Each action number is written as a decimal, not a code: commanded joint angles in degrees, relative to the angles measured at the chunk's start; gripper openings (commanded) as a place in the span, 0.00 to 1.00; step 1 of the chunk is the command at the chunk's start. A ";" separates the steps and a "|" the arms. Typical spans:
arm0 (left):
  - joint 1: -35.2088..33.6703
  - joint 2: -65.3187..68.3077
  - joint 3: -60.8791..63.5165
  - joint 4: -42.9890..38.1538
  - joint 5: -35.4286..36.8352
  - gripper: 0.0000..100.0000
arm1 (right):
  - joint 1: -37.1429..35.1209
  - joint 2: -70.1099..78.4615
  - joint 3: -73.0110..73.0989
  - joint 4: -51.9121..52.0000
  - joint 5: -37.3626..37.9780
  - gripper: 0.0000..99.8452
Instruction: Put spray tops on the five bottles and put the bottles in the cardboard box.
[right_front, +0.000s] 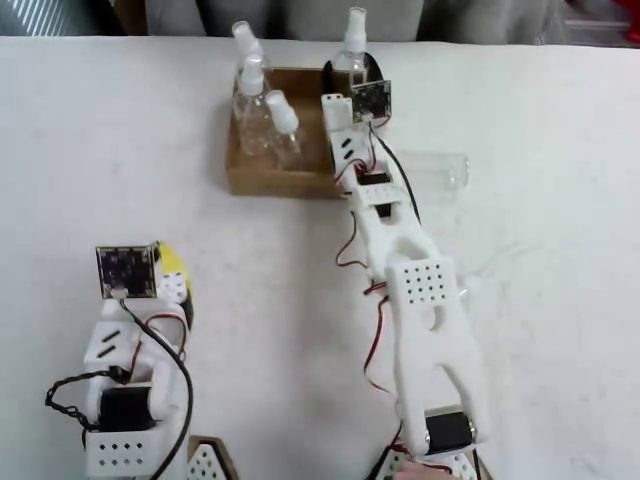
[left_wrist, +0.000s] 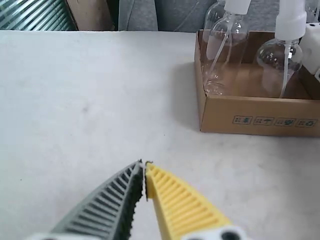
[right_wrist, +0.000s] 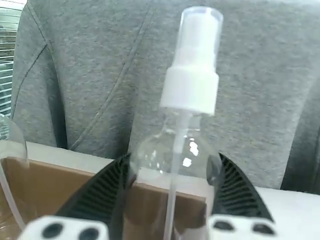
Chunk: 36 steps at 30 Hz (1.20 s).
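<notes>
Item 1. Box (right_front: 280, 182): cardboard, open top, at 12 o'clock on the tabletop (right_front: 120, 150). It holds three boxed bottles (right_front: 262, 110), clear, each with a white top, standing or leaning against one another.

Item 2. Held bottle (right_wrist: 175, 160): clear, upright, long axis vertical, spray top (right_wrist: 192, 70) fitted. It is clamped at the shoulder between the black right jaws. It sits at the box's 1 o'clock corner. It cannot be told whether its base is inside the wall or just outside it.

Item 3. Loose bottle (right_front: 440, 170): clear, lying on its side on the tabletop, at 3 o'clock from the box and just beside the right arm (right_front: 425, 290). Its long axis runs along the 3-to-9 line. No white top can be made out on it.

Item 4. Left arm (right_front: 125, 340): at 7 o'clock from the box, well apart from it. The left jaws, grey and yellow, are pressed together on nothing and point toward the box.

Note on the next move: the free space in the box lies toward 8 o'clock from the right jaws, so the held bottle probably needs a short shift that way, kept upright, before letting go. The right arm is far nearer to both the box and the loose bottle.
</notes>
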 joint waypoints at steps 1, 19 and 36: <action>0.84 -0.40 0.00 -1.14 -0.53 0.02 | -0.84 -1.36 -2.29 0.22 -0.53 0.13; 0.75 -0.40 0.00 -1.14 -0.53 0.02 | -0.84 -1.71 -2.37 3.38 -0.53 0.22; 0.75 -0.40 0.00 -1.14 -0.53 0.02 | 0.13 -6.46 -1.85 15.96 -6.24 0.29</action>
